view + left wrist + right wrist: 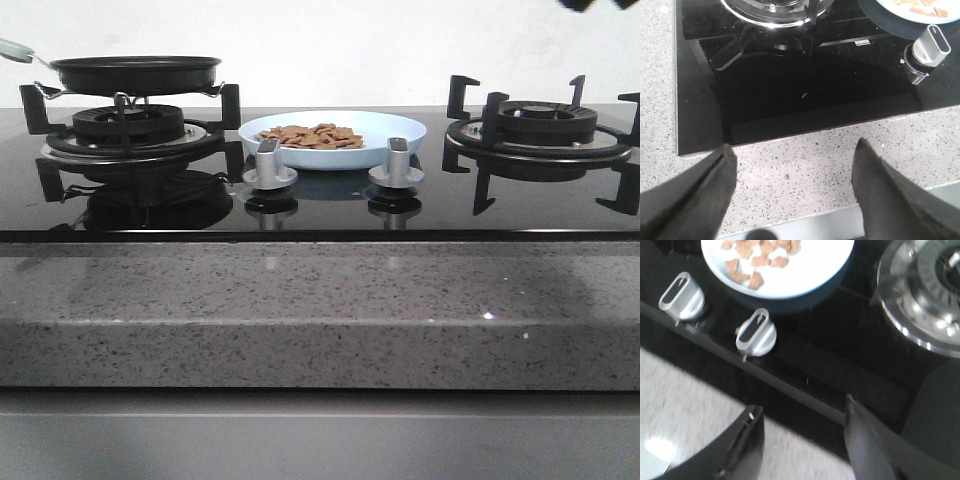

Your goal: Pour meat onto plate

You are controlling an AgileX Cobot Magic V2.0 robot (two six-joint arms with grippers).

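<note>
Here we saw the left gripper with its fingers spread wide, holding nothing, above the speckled stone counter at the near edge of the black glass hob. The right gripper was partly open and empty too, over the same near edge. The meat lay heaped in the plate, between the two burners, just behind two silver knobs. The black pan sat on the left burner.

Left hand: matte black, tapered wedge fingers. Right hand: same black, pointed tips.
</note>
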